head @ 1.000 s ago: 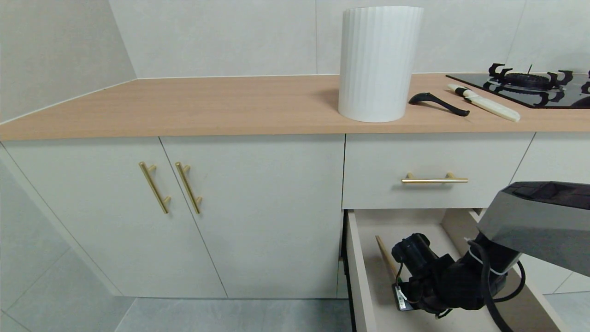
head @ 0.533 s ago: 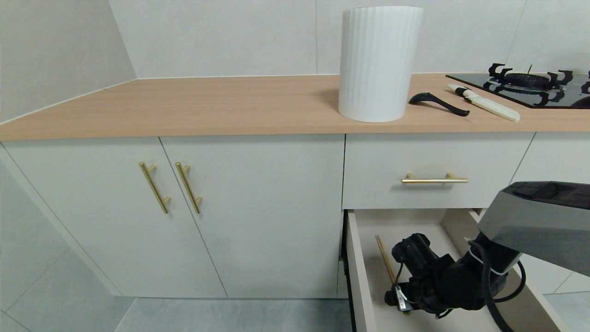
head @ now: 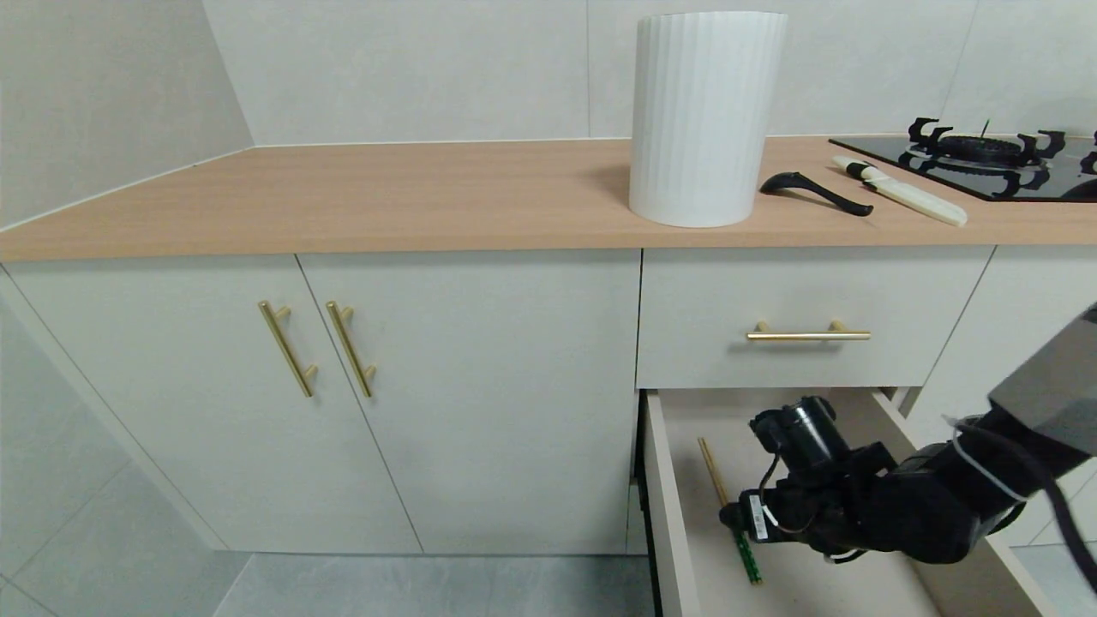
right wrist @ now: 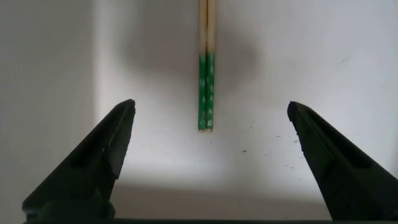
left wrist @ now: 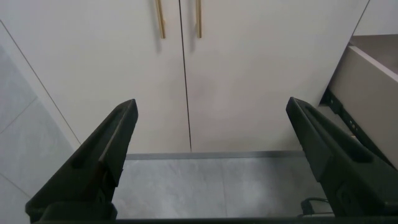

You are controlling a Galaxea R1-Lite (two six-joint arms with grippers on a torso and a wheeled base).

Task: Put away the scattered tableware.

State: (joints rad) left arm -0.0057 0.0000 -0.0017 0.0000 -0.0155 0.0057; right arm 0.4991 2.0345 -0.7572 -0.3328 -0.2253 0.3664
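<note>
Lower drawer is pulled out beneath the worktop; its front is cut off by the bottom edge of the head view. A pair of chopsticks lies flat on the drawer floor, near the left wall and roughly along it, green-patterned ends toward the drawer's front. Their middle stretch is hidden behind the right arm's black wrist. Right gripper hangs inside the drawer over them, fingers spread wide with nothing gripped. In its wrist view the two sticks lie side by side, touching, green tips centred in the gap and plain ends running out of frame. Whether the fingertips touch the drawer floor cannot be told. From the head view the fingers are hard to pick out against the dark housing and cables. Left gripper is equally wide and empty, held low facing the cabinet doors, with grey floor below it. On the worktop stands a tall white ribbed container. Just to its right lies a black-handled utensil, its working end small and dark, kind unclear. Beside that lies a knife, pale blade and handle, near the hob, which is cut off at the right edge. A closed drawer with a brass handle sits above the open one.
</note>
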